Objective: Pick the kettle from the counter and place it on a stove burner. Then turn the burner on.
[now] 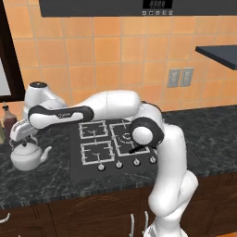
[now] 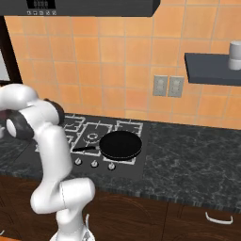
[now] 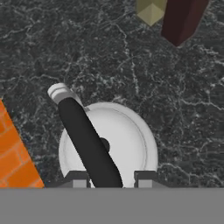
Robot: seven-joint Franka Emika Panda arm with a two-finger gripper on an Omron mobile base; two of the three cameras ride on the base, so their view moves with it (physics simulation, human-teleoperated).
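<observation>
Base views: the black cooktop is seen from the front, left and right.
Hand view: close above the dark marbled stone bench.

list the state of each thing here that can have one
small silvery-white metal kettle: upright on the dark marbled counter, lid on, not lifted
gripper: open, fingers either side of the kettle's handle
black frying pan: sitting on the cooktop
dark brown bottle: upright

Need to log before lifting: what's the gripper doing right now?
Gripper: open, fingertips either side of the black arched handle of the squat silvery-white metal kettle; not closed on it.
</observation>
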